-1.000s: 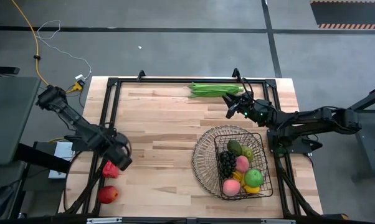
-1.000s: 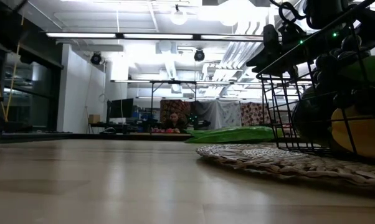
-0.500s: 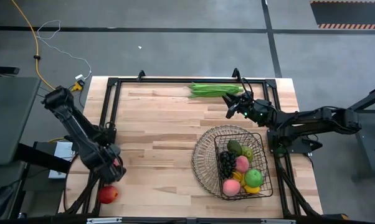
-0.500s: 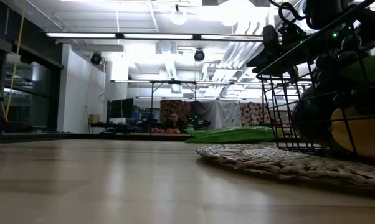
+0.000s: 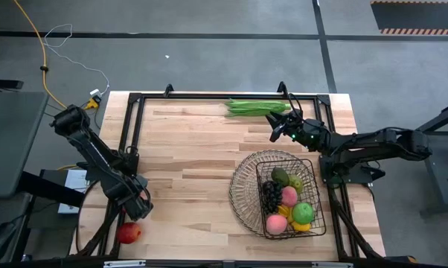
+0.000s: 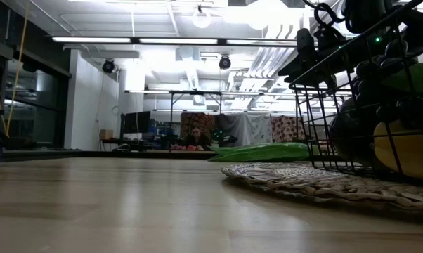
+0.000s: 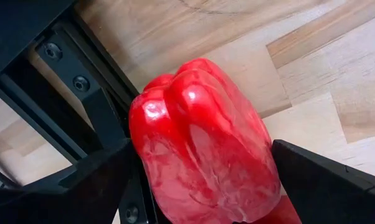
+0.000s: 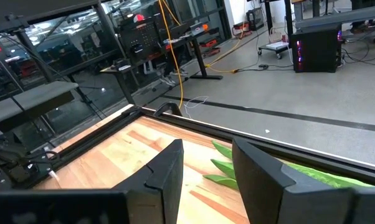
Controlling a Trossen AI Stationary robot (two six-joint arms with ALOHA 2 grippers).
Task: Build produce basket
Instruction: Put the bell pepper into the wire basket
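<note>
Reaching at the high view's lower left, the left gripper [image 5: 137, 208] straddles the red pepper [image 7: 203, 146], jaws wide, unclosed. Next: close, lift, carry to the basket [image 5: 242, 186], lower right. The right gripper [image 5: 274, 129], part-open and empty, waits upper right near the beans [image 5: 254, 107].

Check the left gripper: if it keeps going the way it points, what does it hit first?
The red pepper. The left gripper points down at the table's near-left edge, open, with the pepper between its fingers. Past the pepper comes the wooden table, though depth to it is unclear.

Table [image 5: 187, 156] middle bare, passable; basket [image 5: 242, 190] (right side) blocks; beans [image 5: 255, 107] at far edge
</note>
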